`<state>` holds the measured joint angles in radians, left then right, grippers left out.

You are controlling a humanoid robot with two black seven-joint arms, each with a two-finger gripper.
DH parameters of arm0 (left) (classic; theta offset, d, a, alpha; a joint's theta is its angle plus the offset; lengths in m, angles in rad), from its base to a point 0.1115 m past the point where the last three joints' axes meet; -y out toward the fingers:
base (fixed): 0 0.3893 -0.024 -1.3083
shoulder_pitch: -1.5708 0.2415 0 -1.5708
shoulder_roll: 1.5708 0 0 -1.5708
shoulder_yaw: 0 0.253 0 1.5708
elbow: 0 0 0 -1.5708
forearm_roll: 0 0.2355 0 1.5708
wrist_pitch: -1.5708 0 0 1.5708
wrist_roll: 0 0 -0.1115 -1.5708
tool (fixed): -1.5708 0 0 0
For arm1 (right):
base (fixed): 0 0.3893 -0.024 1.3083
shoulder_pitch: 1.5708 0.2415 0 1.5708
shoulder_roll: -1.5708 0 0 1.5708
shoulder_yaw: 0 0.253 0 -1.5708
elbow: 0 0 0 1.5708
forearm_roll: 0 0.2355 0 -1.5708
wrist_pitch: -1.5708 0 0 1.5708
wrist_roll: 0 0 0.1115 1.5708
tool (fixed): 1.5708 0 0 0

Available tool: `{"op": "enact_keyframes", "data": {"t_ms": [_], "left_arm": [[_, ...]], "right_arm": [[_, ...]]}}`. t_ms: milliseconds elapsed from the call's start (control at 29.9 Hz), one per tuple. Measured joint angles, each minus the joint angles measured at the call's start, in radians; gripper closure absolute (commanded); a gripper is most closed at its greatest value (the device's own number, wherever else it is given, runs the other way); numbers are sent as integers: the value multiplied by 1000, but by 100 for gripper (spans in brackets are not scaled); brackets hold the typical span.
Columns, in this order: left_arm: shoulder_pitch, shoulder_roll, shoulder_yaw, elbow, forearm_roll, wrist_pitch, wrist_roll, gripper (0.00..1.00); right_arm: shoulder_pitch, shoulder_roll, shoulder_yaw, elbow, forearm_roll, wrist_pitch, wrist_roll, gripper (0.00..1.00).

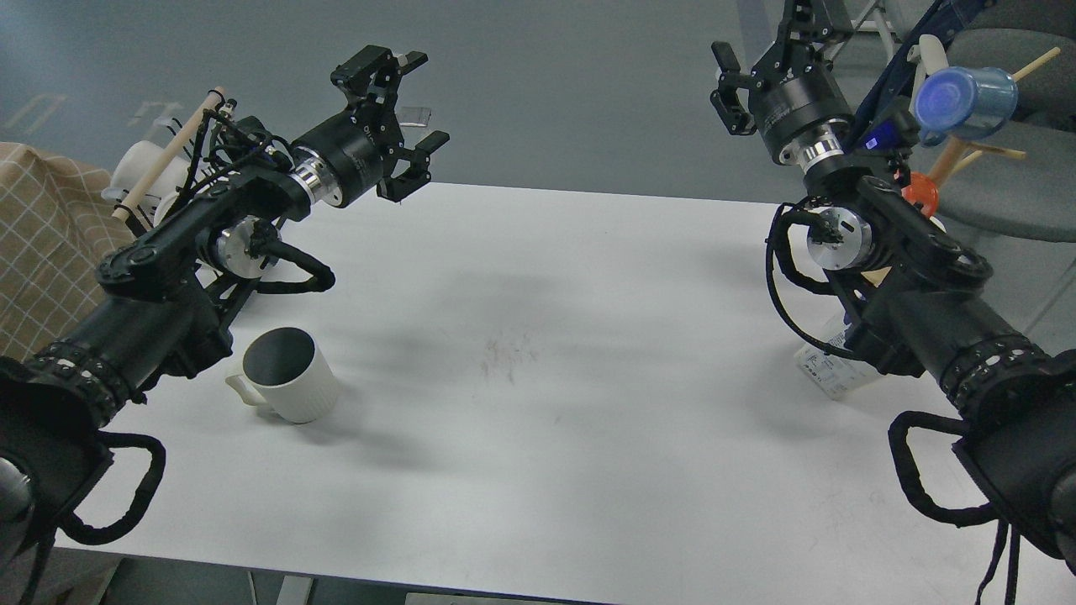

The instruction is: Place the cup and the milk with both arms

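Cup [290, 376] upright on table [538, 353] | milk [828, 370] mostly hidden behind R arm | L gripper [412, 118] spread, empty | R gripper [730, 88] can't tell

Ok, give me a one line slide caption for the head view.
Both arms raised over a white table, left gripper open, ribbed cup upright at left, milk carton mostly hidden behind the right arm.

Even cool overhead light, soft arm shadows on white table [588, 470], sharp focus, mild edge distortion

ribbed cup [290, 376] on table [538, 353], both hands empty
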<state>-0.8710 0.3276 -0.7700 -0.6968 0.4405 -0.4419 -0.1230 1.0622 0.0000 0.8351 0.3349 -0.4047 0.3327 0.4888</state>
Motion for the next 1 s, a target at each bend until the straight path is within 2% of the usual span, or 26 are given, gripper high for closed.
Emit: {"op": "enact_keyframes", "data": {"t_ms": [435,1004], "left_arm": [[-1,7,-4,-10,-1,-45,-11,2],[0,17,-23,-5,-112,-28,-30,2]], "right_arm": [[-6,0,4,0,0,-2,0,0],[10,0,-9,-23,0,-10,0,0]]}}
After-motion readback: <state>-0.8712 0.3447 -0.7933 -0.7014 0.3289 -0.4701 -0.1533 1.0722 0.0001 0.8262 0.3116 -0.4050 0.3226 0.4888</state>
